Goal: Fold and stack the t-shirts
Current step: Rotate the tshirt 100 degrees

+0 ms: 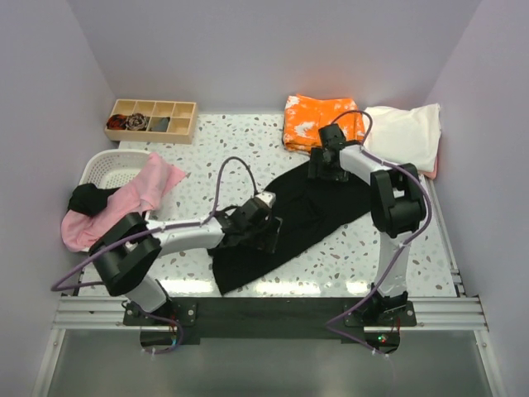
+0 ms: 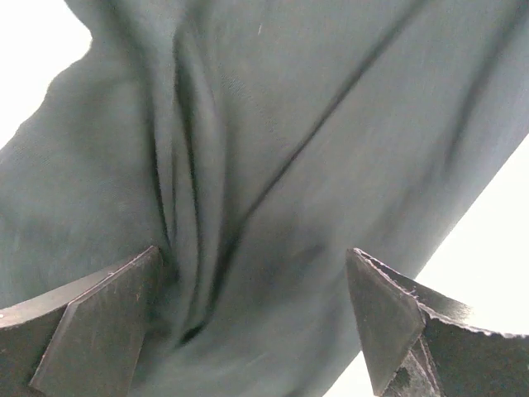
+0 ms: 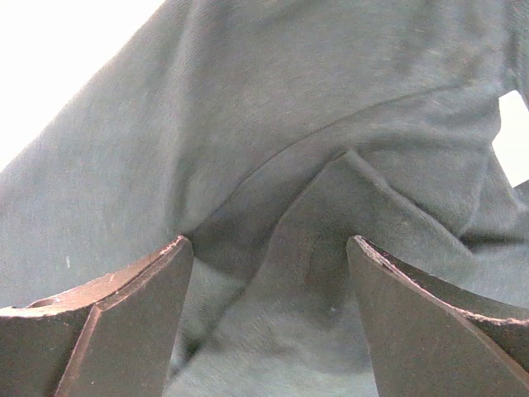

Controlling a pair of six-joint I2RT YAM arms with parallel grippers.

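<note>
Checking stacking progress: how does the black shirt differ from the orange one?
The black t-shirt lies unfolded and rumpled mid-table; the orange t-shirt sits folded at the far edge. The black one is plain, the orange one white-blotched. Both rest on the table.

black shirt diagonal mid-table, orange shirt, cream shirt folded behind, pink shirt crumpled left

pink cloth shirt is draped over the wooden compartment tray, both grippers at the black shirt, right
No: top view shows the pink cloth shirt draped over the white slotted plastic basket. Left gripper and right gripper are at the black cloth shirt.
</note>
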